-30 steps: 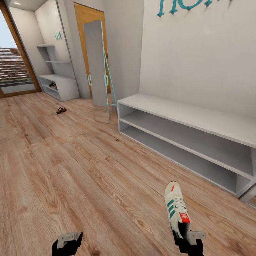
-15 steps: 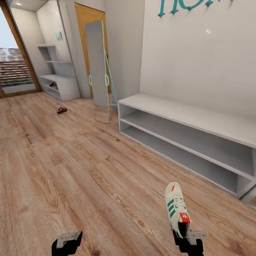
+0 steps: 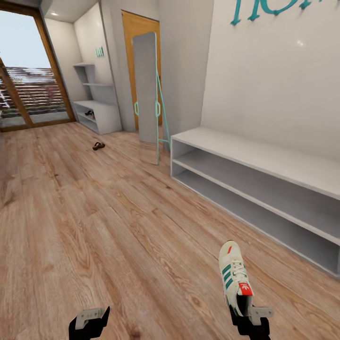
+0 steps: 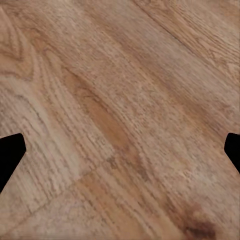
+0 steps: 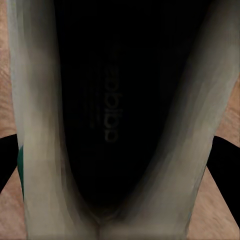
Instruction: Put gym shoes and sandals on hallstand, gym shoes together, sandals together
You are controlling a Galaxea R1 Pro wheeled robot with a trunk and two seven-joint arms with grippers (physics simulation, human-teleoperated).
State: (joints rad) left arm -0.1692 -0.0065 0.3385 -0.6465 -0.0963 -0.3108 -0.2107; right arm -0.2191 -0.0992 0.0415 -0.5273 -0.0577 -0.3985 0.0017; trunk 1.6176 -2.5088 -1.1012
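From my head camera the whole scene has slid right since a moment ago, so my view turned left; the window now shows wider. The hallstand [image 3: 98, 114] stands far off with a dark sandal [image 3: 89, 113] in its upper slot, and another sandal [image 3: 98, 146] lies on the floor [image 3: 94, 226] before it. My right gripper [image 3: 249, 317] clamps a gym shoe [image 3: 234, 276] by its heel, above the floor.

Left wrist: my left gripper [image 4: 120, 150] is spread wide over bare planks.

Right wrist: the shoe's dark opening sits between my fingers [image 5: 227, 165]
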